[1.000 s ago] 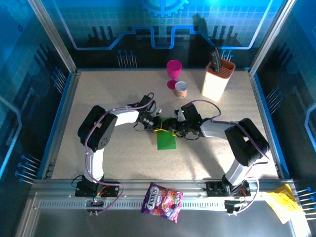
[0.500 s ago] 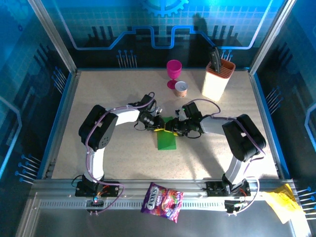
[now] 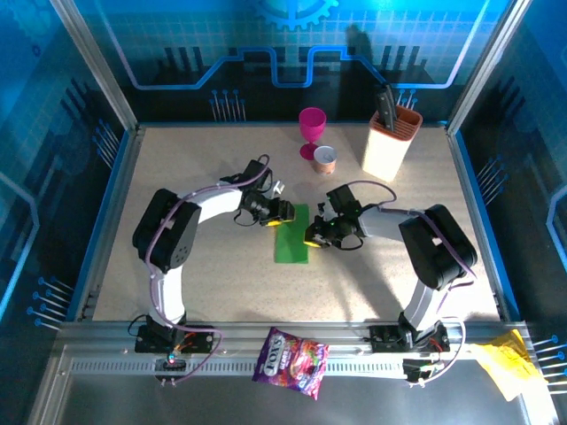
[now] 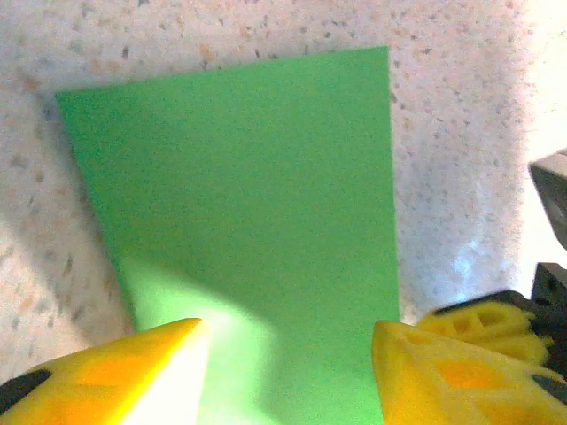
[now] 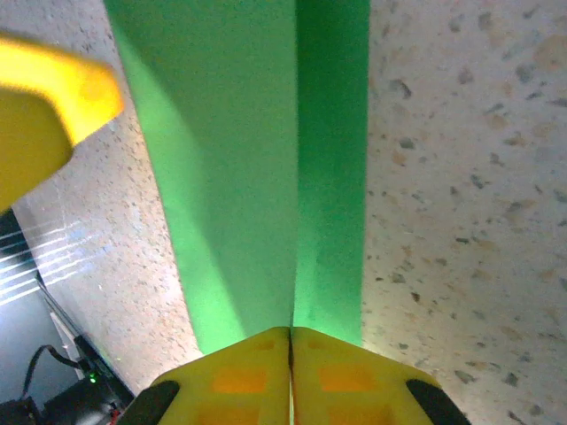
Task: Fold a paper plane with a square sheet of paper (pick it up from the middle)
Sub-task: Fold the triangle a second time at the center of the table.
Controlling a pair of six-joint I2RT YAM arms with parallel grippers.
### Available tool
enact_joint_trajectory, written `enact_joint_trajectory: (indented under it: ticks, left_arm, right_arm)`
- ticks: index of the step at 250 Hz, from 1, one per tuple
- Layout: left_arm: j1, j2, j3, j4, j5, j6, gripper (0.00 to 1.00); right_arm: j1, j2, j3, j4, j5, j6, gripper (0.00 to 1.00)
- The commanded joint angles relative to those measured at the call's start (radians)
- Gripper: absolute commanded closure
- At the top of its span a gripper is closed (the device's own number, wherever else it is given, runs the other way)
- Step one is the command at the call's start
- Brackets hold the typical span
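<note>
Smooth green paper (image 3: 292,235), creased oblong, pinched by right gripper (image 5: 290,336); tabletop (image 3: 204,274) speckled.

Speckled table (image 3: 177,168) carries green sheet of paper (image 3: 291,241), pink goblet (image 3: 311,131), small can (image 3: 325,159), knife holder (image 3: 390,142)

No lettering can be read; the print on the purple snack bag (image 3: 291,361) is too blurred.

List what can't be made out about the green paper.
- Right wrist: whether the shut right tool pinches the green paper; its fingers cover the near edge.
- Left wrist: paper's near edge, under the open left tool and cut off.
- Top external: fold layers, too small.
</note>
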Motion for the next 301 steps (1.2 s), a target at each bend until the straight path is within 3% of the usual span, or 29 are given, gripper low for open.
enact_joint_trajectory:
  ticks: [1, 55, 152, 210, 301]
  left_arm:
    - [-0.011, -0.13, -0.096, -0.01, 0.0, 0.016, 0.43]
    - [-0.1, -0.278, -0.246, -0.015, -0.091, 0.068, 0.39]
    - [-0.339, -0.358, -0.298, 0.015, -0.337, 0.188, 0.35]
    - [-0.395, -0.332, -0.287, 0.052, -0.403, 0.232, 0.33]
    - [-0.413, -0.234, -0.232, 0.074, -0.472, 0.261, 0.31]
  right_arm:
    - [0.014, 0.002, 0.038, -0.054, 0.016, 0.013, 0.92]
    - [0.022, 0.005, 0.066, -0.07, 0.006, 0.025, 0.96]
    - [0.03, 0.008, 0.101, -0.123, -0.001, 0.032, 0.99]
    - [0.035, 0.009, 0.097, -0.12, -0.003, 0.047, 1.0]
    - [0.041, 0.012, 0.094, -0.112, -0.005, 0.062, 1.0]
